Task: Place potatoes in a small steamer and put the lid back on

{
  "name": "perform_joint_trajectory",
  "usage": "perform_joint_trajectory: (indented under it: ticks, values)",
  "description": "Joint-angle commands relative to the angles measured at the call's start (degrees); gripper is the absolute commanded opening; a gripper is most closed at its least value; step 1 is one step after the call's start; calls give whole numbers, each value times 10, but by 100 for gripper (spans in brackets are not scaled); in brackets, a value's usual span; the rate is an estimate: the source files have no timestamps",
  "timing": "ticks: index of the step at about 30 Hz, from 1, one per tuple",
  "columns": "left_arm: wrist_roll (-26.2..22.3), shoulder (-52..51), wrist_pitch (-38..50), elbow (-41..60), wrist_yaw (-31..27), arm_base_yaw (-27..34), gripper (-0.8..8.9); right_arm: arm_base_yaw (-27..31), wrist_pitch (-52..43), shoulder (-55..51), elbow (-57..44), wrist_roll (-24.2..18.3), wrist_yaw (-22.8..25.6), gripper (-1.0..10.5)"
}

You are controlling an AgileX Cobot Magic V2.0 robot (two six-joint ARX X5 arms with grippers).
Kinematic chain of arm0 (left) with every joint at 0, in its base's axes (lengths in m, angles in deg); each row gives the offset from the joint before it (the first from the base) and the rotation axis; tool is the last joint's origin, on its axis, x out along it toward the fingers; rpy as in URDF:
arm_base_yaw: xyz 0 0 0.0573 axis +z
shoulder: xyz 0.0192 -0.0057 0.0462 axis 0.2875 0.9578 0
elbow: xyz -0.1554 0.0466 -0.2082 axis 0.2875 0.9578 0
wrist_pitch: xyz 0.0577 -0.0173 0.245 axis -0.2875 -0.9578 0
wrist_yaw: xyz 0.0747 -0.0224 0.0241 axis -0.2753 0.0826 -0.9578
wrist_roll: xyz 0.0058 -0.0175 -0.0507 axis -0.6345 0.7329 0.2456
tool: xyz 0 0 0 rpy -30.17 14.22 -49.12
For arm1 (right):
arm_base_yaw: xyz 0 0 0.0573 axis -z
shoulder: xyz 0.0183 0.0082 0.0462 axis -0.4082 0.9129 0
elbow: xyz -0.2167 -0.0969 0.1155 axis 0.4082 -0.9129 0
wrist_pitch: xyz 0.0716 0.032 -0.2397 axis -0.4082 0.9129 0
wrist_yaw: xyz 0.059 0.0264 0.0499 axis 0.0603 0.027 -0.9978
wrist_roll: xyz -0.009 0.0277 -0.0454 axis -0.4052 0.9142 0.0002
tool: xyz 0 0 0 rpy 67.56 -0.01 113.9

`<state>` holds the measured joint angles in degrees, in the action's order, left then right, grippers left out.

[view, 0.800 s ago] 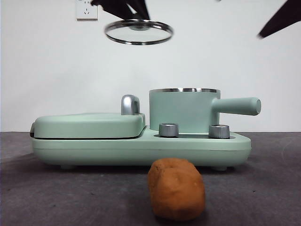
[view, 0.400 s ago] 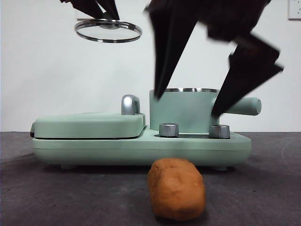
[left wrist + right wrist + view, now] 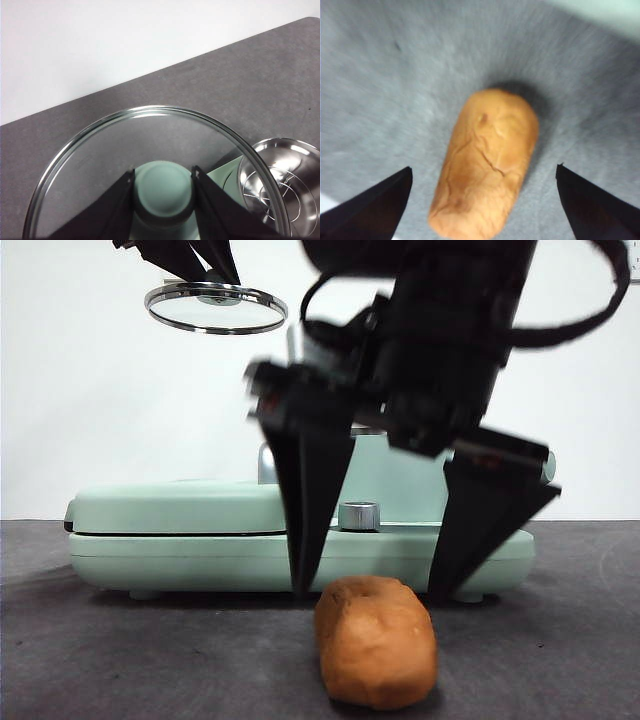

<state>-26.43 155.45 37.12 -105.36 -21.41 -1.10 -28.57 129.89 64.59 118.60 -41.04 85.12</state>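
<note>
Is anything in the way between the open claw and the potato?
No, nothing visible. The right gripper hangs open right above the potato, one jaw on each side, only bare table around it. The left gripper holds the lid up high, out of the way.

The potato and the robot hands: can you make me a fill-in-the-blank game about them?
1. The left gripper holds the lid by its mint-green ____.
2. The right gripper has its jaws ____ above the potato.
3. The potato lies on the ____ table.

Missing words: knob; open; grey
</note>
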Motion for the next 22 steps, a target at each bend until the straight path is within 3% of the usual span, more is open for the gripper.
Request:
perform_joint_trajectory:
  ticks: [1, 4, 11, 15, 22]
  values:
    - [1, -4, 15, -23, 2, -2, 81, -13, -5, 24, 12, 6, 2, 457]
    - [1, -3, 15, -23, 2, -2, 81, -17, -11, 41, 12, 5, 2, 382]
    - [1, -3, 13, -23, 2, -2, 81, -17, -12, 63, 12, 5, 2, 48]
    - [1, -3, 13, -23, 2, 4, 81, -12, 5, 42, 32, -1, 2, 34]
    - [2, -3, 13, -23, 2, 14, 81, 48, 104, 38, 167, -99, 1, 34]
